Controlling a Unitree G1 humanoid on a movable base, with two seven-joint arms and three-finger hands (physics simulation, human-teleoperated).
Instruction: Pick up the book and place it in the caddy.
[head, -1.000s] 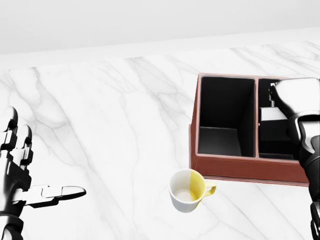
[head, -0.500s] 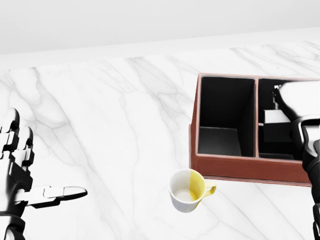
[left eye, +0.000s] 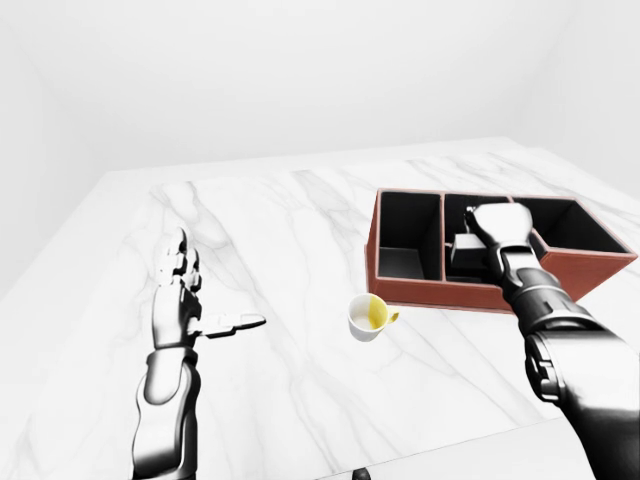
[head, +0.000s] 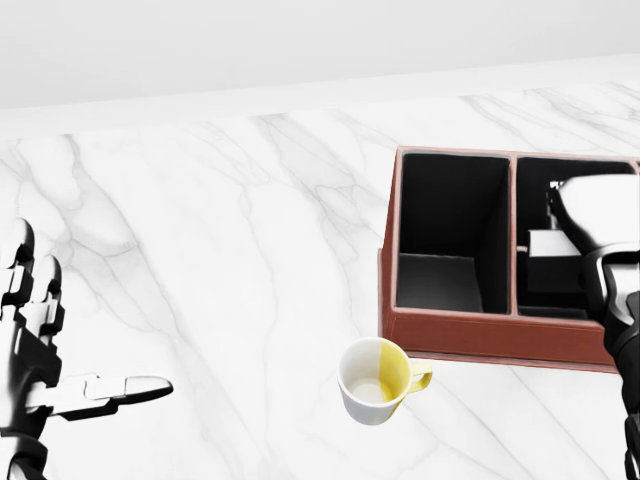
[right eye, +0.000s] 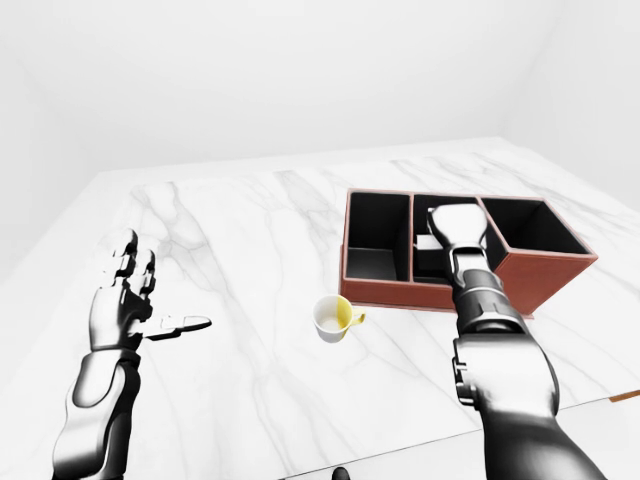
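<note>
White marble worktop (left eye: 300, 230) under pale walls, with my right hand over the caddy.

On my feed the brown three-bay caddy (left eye: 420, 293) sits toward the worktop's right edge, and a white cup (left eye: 368, 318) with a yellow inside stands just beside its near wall. My right hand (left eye: 497, 226) reaches down into the middle bay, where the book (head: 553, 245) shows as a pale block partly hidden under it; I cannot tell whether those fingers are clamped on it or apart. My left hand (left eye: 180, 295) hovers near the worktop's left edge, fingers (left eye: 176, 262) spread apart and thumb pointing right, holding nothing.
</note>
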